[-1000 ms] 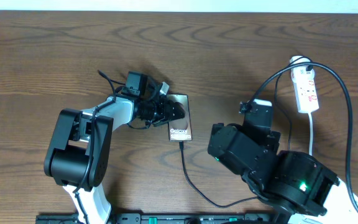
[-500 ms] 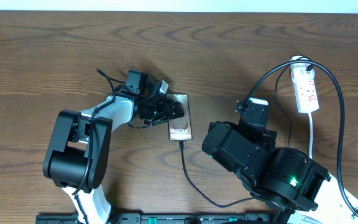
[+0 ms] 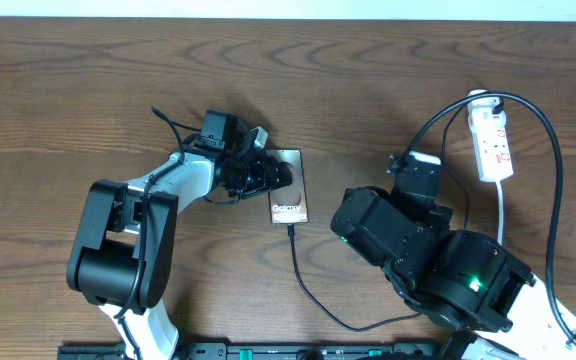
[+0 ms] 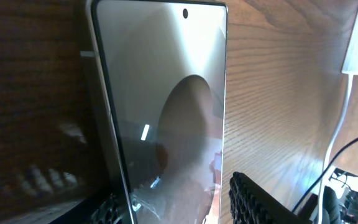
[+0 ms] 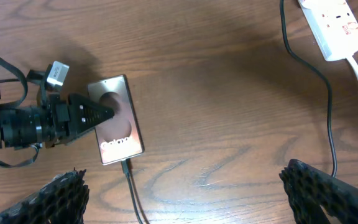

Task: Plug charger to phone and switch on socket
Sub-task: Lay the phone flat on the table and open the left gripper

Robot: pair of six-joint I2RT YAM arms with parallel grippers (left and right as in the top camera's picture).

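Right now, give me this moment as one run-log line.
charger: connector in phone | left gripper: at phone, grip unclear | right gripper: open, empty | socket: switch state unreadable

- Phone (image 3: 288,186) flat on table (image 3: 88,80), near centre.
- Left gripper (image 3: 280,178) over phone's left edge.
- Socket (image 3: 492,145) well right of phone, farther back.
- Charger (image 3: 308,295) runs from phone's near end, looping right to socket.
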